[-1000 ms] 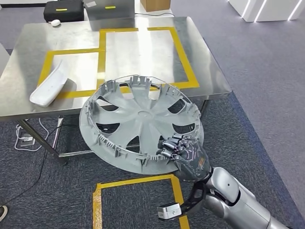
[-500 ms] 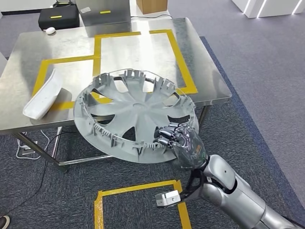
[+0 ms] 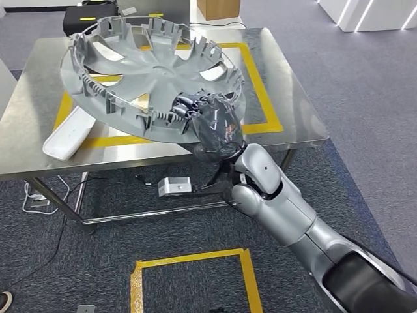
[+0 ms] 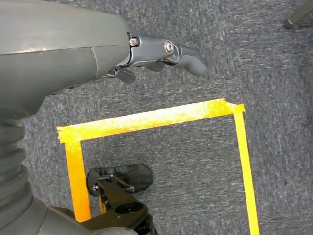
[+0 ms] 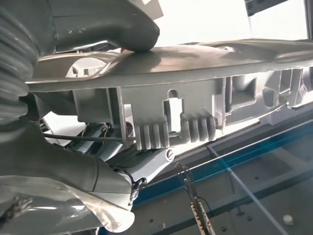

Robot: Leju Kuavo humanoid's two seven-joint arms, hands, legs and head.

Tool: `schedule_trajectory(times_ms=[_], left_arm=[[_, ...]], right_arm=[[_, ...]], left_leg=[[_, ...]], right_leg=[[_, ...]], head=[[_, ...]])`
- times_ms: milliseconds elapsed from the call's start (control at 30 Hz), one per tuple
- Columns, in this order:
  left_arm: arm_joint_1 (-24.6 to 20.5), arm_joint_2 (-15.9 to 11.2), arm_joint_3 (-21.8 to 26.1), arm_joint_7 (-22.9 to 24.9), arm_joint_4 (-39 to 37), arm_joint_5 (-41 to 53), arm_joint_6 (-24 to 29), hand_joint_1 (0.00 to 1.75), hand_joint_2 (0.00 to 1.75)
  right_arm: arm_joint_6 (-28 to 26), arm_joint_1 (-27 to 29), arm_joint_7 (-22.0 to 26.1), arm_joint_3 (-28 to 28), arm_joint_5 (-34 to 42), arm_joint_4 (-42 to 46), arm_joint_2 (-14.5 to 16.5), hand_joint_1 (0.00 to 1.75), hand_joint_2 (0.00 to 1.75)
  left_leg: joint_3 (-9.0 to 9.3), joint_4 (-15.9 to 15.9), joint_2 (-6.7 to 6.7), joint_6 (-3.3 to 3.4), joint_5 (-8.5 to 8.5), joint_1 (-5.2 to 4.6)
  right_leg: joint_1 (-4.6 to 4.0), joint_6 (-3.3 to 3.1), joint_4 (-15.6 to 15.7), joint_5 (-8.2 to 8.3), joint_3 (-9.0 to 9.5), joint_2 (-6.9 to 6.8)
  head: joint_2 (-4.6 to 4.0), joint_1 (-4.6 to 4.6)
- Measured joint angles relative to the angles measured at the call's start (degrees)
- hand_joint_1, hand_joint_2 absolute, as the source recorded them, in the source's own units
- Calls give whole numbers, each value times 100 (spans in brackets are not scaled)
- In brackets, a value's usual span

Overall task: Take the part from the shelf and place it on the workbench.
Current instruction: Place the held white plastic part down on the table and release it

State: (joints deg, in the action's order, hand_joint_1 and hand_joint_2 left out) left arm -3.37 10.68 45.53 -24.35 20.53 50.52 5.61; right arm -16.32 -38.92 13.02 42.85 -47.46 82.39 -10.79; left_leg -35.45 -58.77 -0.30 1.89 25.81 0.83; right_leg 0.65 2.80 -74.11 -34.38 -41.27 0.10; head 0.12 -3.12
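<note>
A large grey wheel cover (image 3: 147,75), inner side up, hangs tilted above the steel workbench (image 3: 290,104). My right hand (image 3: 211,120) grips its near rim from the edge, fingers curled over the rim clips. In the right wrist view the rim (image 5: 191,112) runs across the picture with my thumb (image 5: 107,22) pressed on one face and fingers on the other. My left hand (image 4: 162,51) hangs over the carpet with its fingers together and nothing in it.
A white curved part (image 3: 69,134) lies on the workbench's left side, partly under the cover. Yellow tape frames (image 3: 260,85) mark the tabletop, and another yellow tape square (image 3: 197,257) marks the carpet. A black case (image 3: 88,10) and a cardboard box (image 3: 219,8) sit behind the table.
My right arm has lifted the wheel cover up and forward, from below the table's front edge to above the tabletop. The camera view has shifted a little.
</note>
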Motion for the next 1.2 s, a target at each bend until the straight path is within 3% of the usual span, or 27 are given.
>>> schedule_trajectory(times_ms=[67, 133, 167, 267, 333, 367, 400, 433, 467, 500, 567, 600, 700, 767, 833, 867, 900, 933, 967, 1033, 1100, 1200], left_arm=[[0, -14, -119, 25, -23, -49, 10, 0, 175], [-1, -31, -252, 50, -49, -99, 11, 0, 175], [0, -38, -311, 67, -60, -118, 11, 0, 175], [-7, -60, -432, 98, -77, -151, 11, 0, 175], [-13, -79, -481, 104, -81, -156, 11, 0, 175], [-10, -84, -499, 106, -87, -156, 11, 0, 175], [-6, -91, -517, 108, -94, -156, 11, 0, 175], [-3, -97, -533, 110, -101, -156, 11, 0, 175], [0, -103, -545, 110, -108, -156, 11, 0, 175], [0, -111, -552, 110, -111, -156, 11, 0, 175], [-6, -124, -566, 115, -121, -169, 11, 0, 175], [-8, -127, -580, 119, -127, -182, 10, 0, 175], [-7, -135, -636, 130, -134, -236, 9, 0, 175], [-26, -137, -687, 138, -134, -288, 7, 0, 175], [-42, -135, -754, 159, -136, -362, 6, 0, 175], [-38, -136, -790, 177, -137, -404, 9, 0, 175], [-30, -137, -826, 192, -137, -445, 14, 0, 175], [-22, -139, -859, 206, -138, -483, 20, 0, 175], [-15, -141, -892, 219, -138, -521, 25, 0, 175], [-13, -149, -963, 231, -139, -617, 38, 0, 175], [4, -156, -1030, 242, -141, -713, 46, 0, 175], [19, -167, -1103, 250, -143, -802, 51, 0, 175]], right_arm=[[-3, -156, -83, 27, -76, -216, 97, 175, 175], [11, -321, -155, 50, -90, -443, 207, 175, 175], [23, -386, -183, 59, -91, -545, 252, 175, 175], [57, -496, -233, 73, -94, -752, 338, 175, 175], [65, -537, -243, 78, -95, -847, 392, 175, 175], [67, -551, -242, 83, -95, -896, 419, 175, 175], [68, -558, -240, 91, -97, -944, 440, 175, 175], [70, -561, -239, 99, -97, -987, 454, 175, 175], [71, -562, -239, 106, -97, -1025, 465, 175, 175], [72, -564, -240, 110, -97, -1047, 471, 175, 175], [77, -598, -250, 117, -113, -1087, 483, 175, 175], [84, -619, -265, 121, -134, -1106, 490, 175, 175], [119, -666, -362, 132, -242, -1193, 504, 175, 175], [137, -743, -442, 151, -376, -1338, 509, 175, 175], [158, -828, -518, 197, -573, -1554, 512, 175, 175], [176, -850, -557, 225, -677, -1667, 513, 175, 175], [198, -867, -594, 253, -767, -1769, 513, 175, 175], [229, -886, -630, 284, -848, -1867, 513, 175, 175], [263, -916, -666, 318, -923, -1969, 514, 175, 175], [330, -1009, -727, 401, -1082, -2217, 524, 175, 175], [367, -1101, -769, 482, -1245, -2465, 545, 175, 175], [410, -1204, -855, 602, -1546, -2748, 578, 175, 175]], left_leg=[[18, -1, -15, -17, 17, 0], [4, -11, -25, -77, 24, -15], [-5, -10, -27, -112, 21, -20], [-40, -97, -19, -208, 93, -17], [-261, -586, -11, -258, 354, -8], [-476, -1019, -9, -275, 516, -7], [-656, -1364, -9, -286, 603, -5], [-751, -1515, -9, -287, 571, -5], [-732, -1414, -9, -279, 414, -5], [-578, -1037, -8, -260, 165, -5], [-265, -320, -11, -205, -96, -24], [-181, -131, -13, -178, -113, -35], [-128, -37, -21, -109, -46, -16], [-101, -7, -24, -63, -35, 14], [-88, -7, -25, -28, -8, 15], [-71, -8, -26, -20, 10, 15], [-44, -10, -29, -18, 33, 16], [-10, -13, -33, -23, 60, 16], [33, -15, -40, -34, 93, 17], [66, -35, -51, -85, 146, 3], [54, -42, -50, -137, 167, -10], [-19, -191, -28, -219, 287, -2]], right_leg=[[-1, -37, 680, 451, 257, -4], [-21, -90, 1393, 704, 584, -6], [-34, -112, 1559, 723, 667, -3], [-23, -201, 1645, 707, 737, -1], [-8, -265, 1673, 705, 776, -13], [-12, -288, 1671, 689, 792, -13], [-17, -298, 1668, 670, 813, -10], [-22, -303, 1663, 647, 841, -6], [-25, -300, 1658, 619, 878, -2], [-27, -289, 1654, 588, 917, 1], [-45, -236, 1635, 525, 944, 13], [-52, -205, 1634, 505, 943, 15], [-55, -114, 1596, 431, 887, 6], [-47, -62, 1165, 219, 635, 2], [-40, -35, 387, -42, 186, -1], [-35, -28, 101, -71, -14, -1], [-32, -27, 16, 16, -121, -2], [-27, -32, 150, 213, -120, -3], [-21, -40, 489, 490, -17, -5], [-34, -79, 1225, 833, 298, -8], [-54, -132, 1536, 842, 455, 5], [-22, -222, 1586, 801, 511, 9]], head=[[-1, -8], [-1, -5], [0, -3], [0, 9], [-1, 21], [-1, 26], [-1, 24], [-1, 24], [-1, 24], [-1, 23], [-1, 26], [-1, 26], [-1, 20], [1, -5], [1, -30], [1, -35], [1, -39], [1, -43], [1, -44], [1, -41], [2, -39], [2, -33]])
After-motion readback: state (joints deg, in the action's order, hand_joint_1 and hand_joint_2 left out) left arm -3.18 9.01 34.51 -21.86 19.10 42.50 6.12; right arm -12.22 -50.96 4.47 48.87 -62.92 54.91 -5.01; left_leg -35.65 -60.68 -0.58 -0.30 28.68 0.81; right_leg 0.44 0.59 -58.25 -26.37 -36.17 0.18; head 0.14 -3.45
